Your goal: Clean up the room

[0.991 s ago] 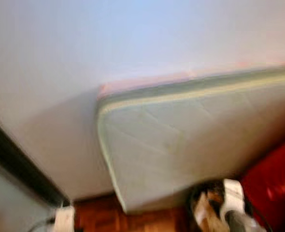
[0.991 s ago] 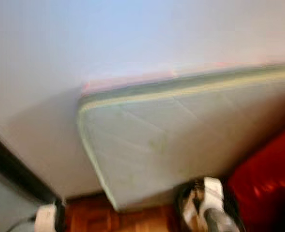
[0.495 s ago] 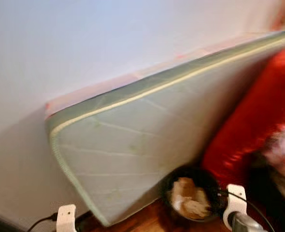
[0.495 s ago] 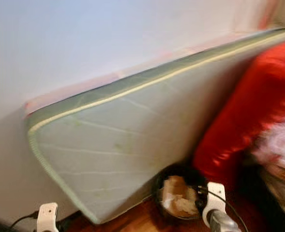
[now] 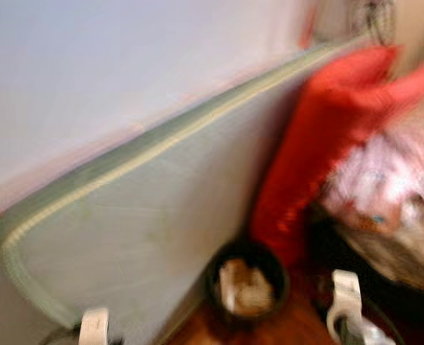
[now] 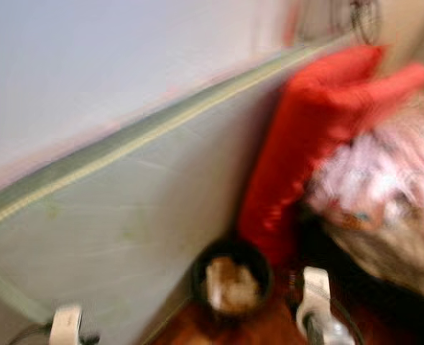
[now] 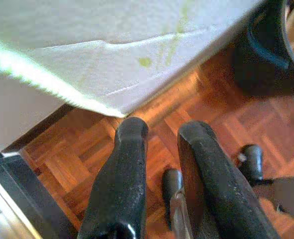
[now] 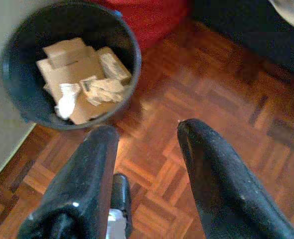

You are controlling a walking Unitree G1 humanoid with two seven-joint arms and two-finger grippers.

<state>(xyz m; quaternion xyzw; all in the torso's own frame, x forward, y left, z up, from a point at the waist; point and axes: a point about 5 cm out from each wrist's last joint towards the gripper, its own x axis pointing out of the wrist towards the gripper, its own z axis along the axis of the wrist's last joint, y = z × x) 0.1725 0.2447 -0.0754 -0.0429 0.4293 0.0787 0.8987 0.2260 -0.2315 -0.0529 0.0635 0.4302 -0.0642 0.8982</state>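
Note:
A black round bin [image 5: 245, 284] holding cardboard and paper scraps stands on the parquet floor, between a leaning mattress and a red cushion. In the right wrist view, the bin [image 8: 70, 64] lies just beyond my right gripper [image 8: 144, 130], which hangs open and empty above the floor. My left gripper [image 7: 163, 130] hangs near the mattress's lower corner [image 7: 112, 107]; its fingers stand a little apart with nothing between them. Both wrists show at the bottom of the blurred eye views, the left wrist [image 5: 93, 327] and the right wrist [image 5: 346, 302].
A pale green mattress [image 5: 126, 237] leans on the white wall. A big red cushion [image 5: 320, 136] stands against its right end. A pile of patterned fabric [image 5: 392, 194] lies at the right. A dark skirting board or low edge [image 7: 32, 134] runs along the wall beside the left gripper.
The whole picture has swung to the right: the mattress slid left in view, and the red cushion, the fabric pile and the bin came further in. The arms hang as before.

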